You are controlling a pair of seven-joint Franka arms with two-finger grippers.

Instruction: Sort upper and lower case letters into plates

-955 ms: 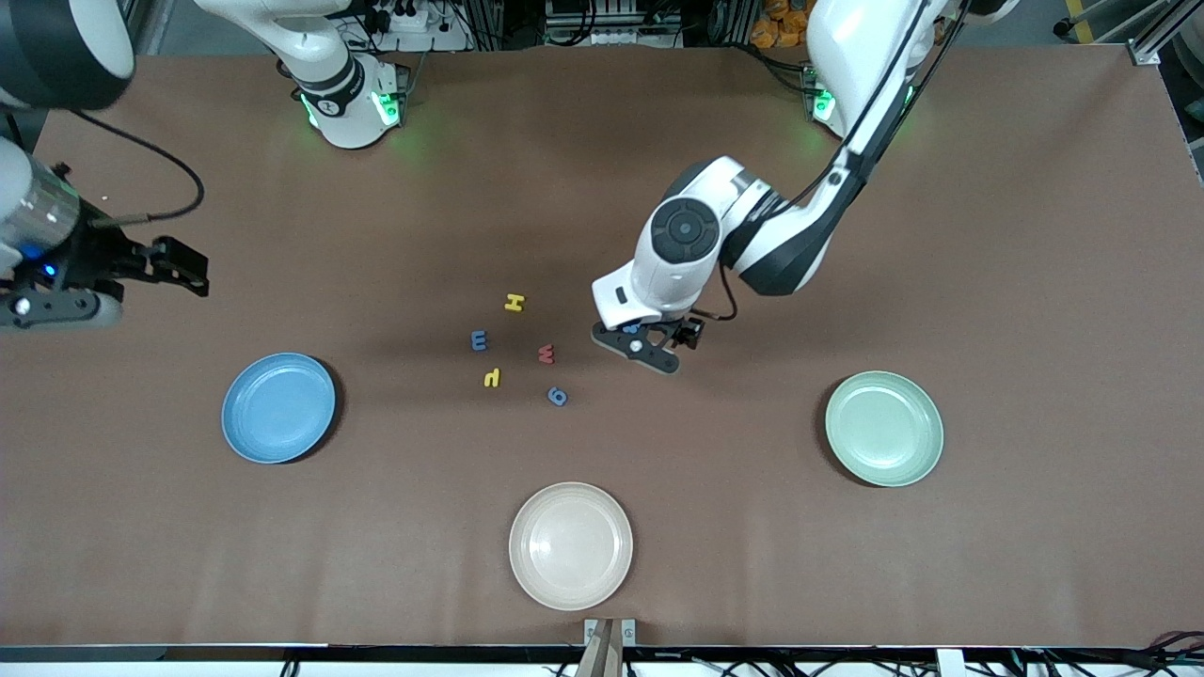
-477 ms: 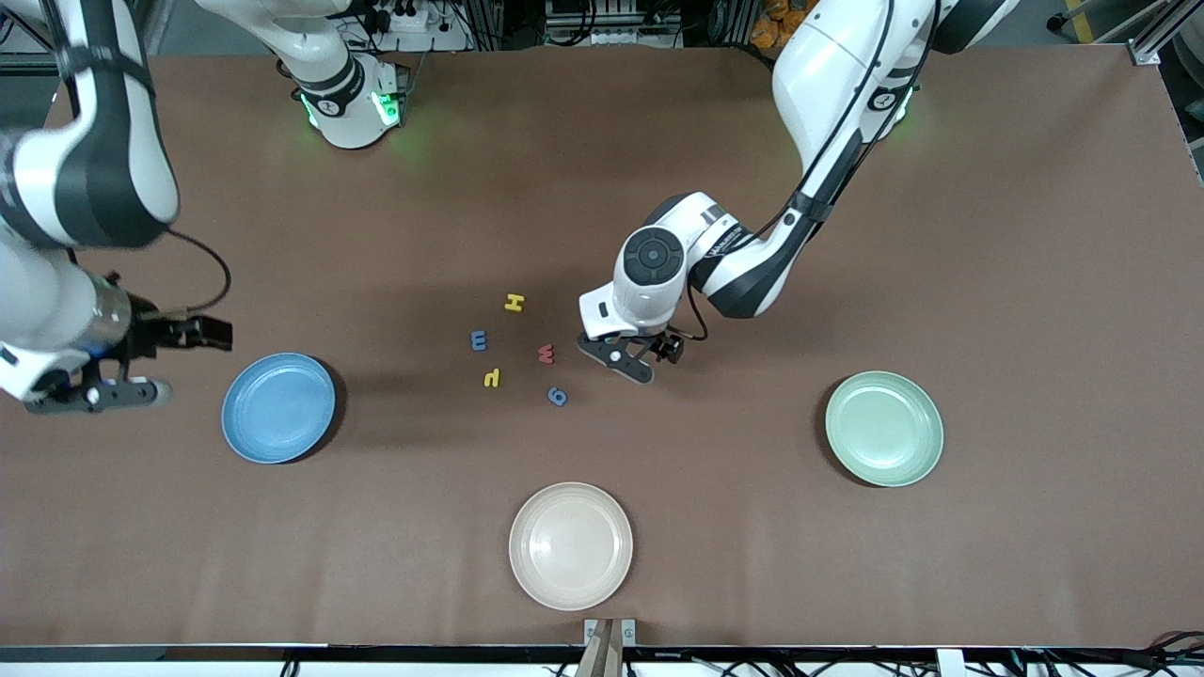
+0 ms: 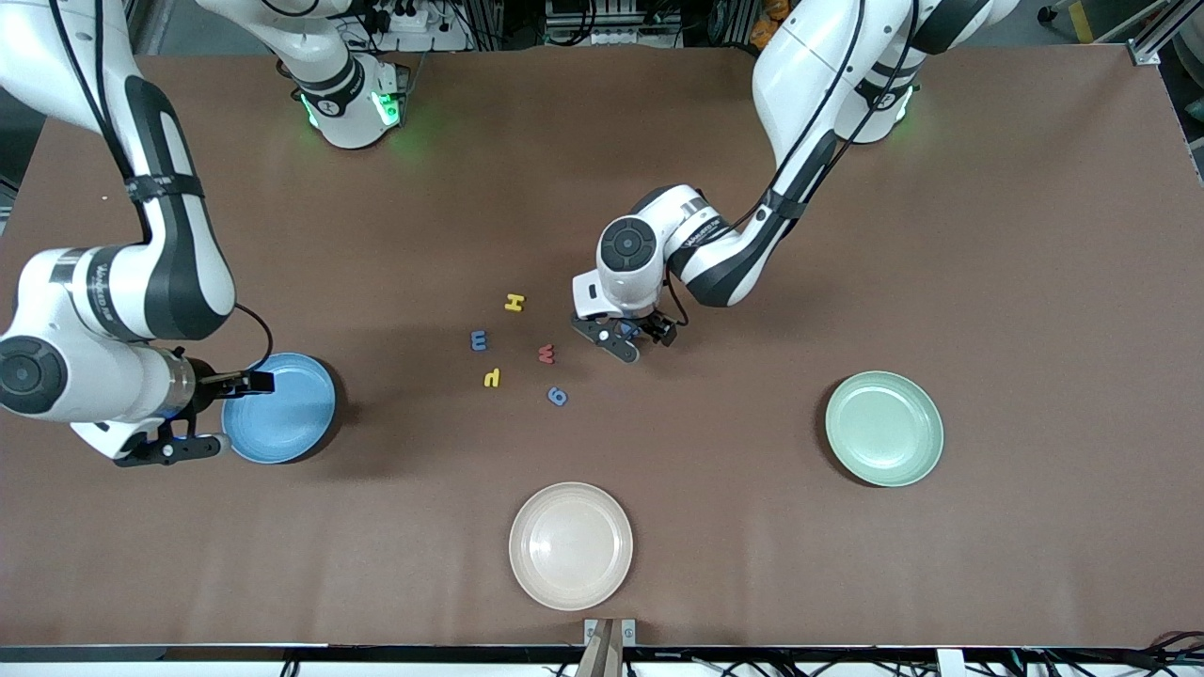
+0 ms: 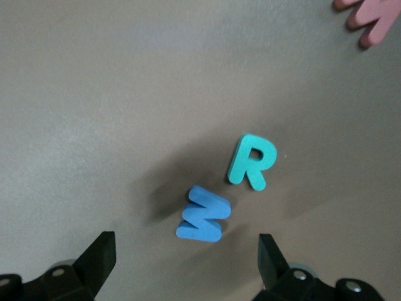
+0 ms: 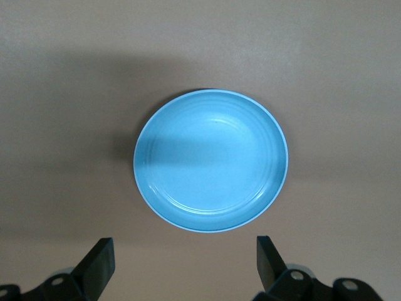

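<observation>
Blue and teal are the two letters under the left gripper [image 4: 185, 263]. The blue letter [image 4: 203, 214] (it looks like a W or an M) lies between the wide-apart jaws, just ahead of them, with its long side tilted. The teal R [image 4: 252, 161] sits just beside it, a bit farther out, so I think the blue one is the easy grab. In the front view the left arm hides the R and part of the blue one.

Four more letters lie on the desk [image 3: 941, 235]: yellow H [image 3: 514, 302], blue m [image 3: 479, 339], a red one [image 3: 546, 354], another yellow one [image 3: 491, 377], plus a blue 6 or 9 [image 3: 557, 396].

The right gripper [image 3: 218, 412] hangs at the edge of the blue plate [image 3: 292, 423], jaws spread and holding nothing. The green plate [image 3: 884, 428] has nothing in it.
</observation>
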